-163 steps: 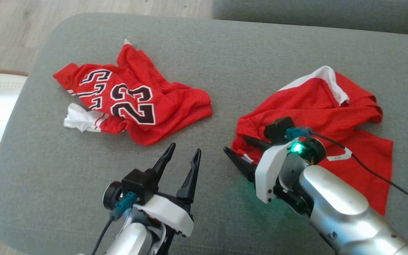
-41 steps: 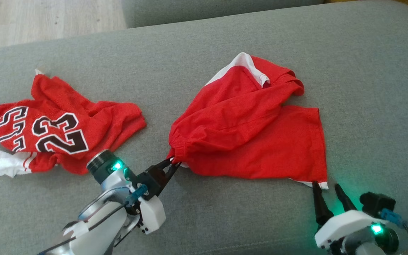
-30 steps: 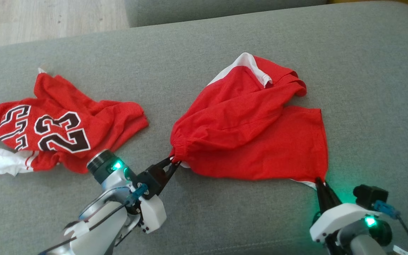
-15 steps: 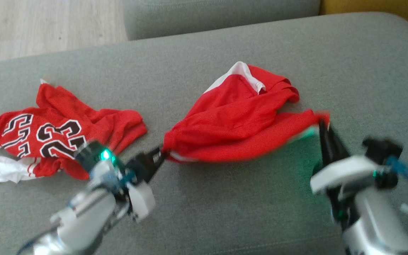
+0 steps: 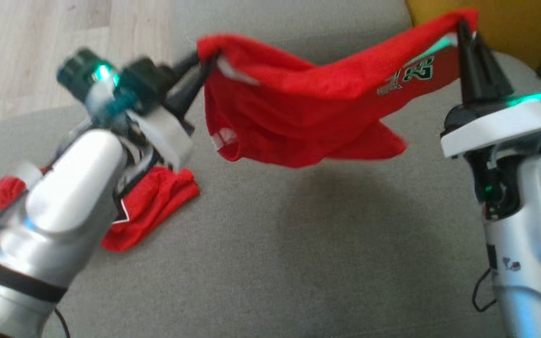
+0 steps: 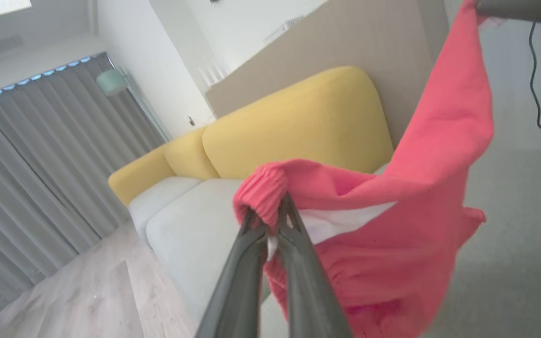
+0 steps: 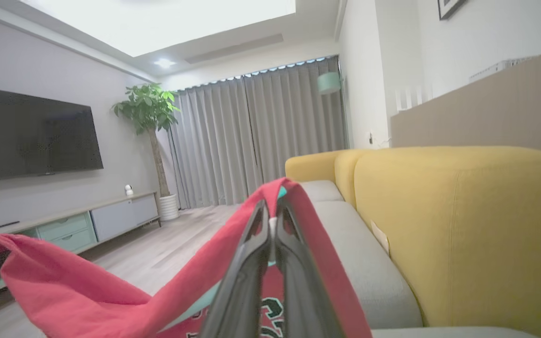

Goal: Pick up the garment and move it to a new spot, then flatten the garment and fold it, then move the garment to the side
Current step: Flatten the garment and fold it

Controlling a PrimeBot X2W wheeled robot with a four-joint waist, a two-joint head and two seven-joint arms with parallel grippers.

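Red garment (image 5: pixel 298 117) sags between my left end effector (image 5: pixel 199 65) and right end effector (image 5: pixel 461 28), each pinching an edge; another jersey (image 5: pixel 158 204) lies on the cushion (image 5: pixel 298 263).

Left tool (image 5: pixel 201 60) and right tool (image 5: pixel 462 28) held high, both pinched closed

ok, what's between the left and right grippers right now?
The red garment, pinched at either end by the left gripper and right gripper, sags between them above the grey cushion; head view.

Number 23, printed on red garment (image 5: pixel 298 112)
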